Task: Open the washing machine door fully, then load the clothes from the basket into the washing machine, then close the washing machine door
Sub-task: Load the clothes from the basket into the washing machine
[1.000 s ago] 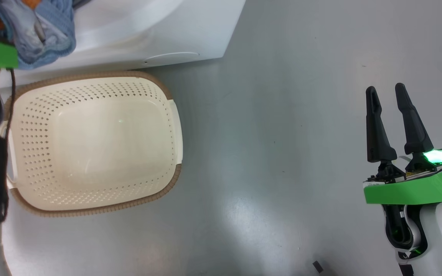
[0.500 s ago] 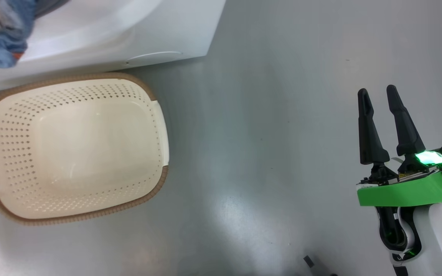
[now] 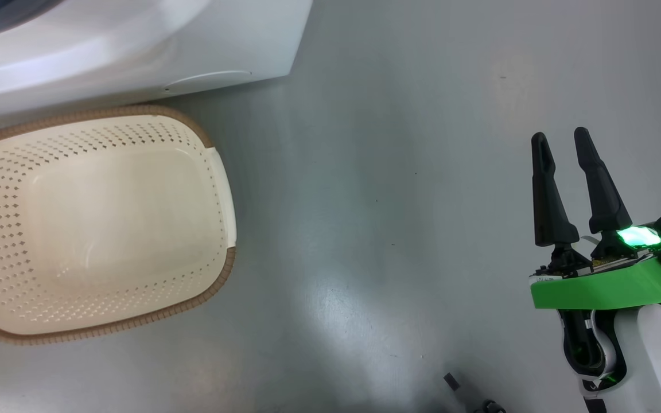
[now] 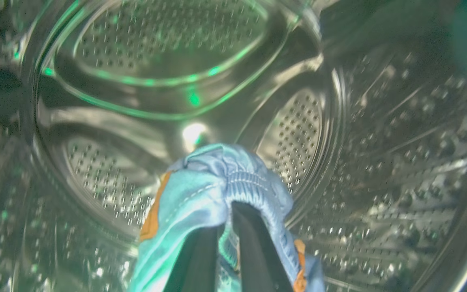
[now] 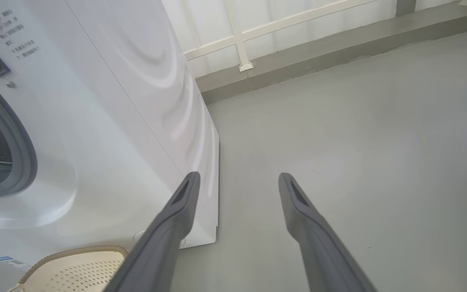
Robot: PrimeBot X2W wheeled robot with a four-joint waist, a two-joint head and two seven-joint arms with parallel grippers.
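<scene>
Left pincer [image 4: 227, 221] has carried the clothes [image 4: 201, 190] from the rim deep inside the washing machine [image 4: 379, 162], still pinching them. Basket [image 3: 216, 172] empty, left on the floor [image 3: 393, 229]. Right pincer [image 3: 560, 137] spread, idle right. Release next

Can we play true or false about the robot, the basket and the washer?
1. The basket sits right by the washer. True.
2. The left jaws are shut on blue clothes inside the drum. True.
3. More clothes lie in the basket. False: it is empty.
4. The right jaws grip something. False: they stand open and empty over the floor.
</scene>
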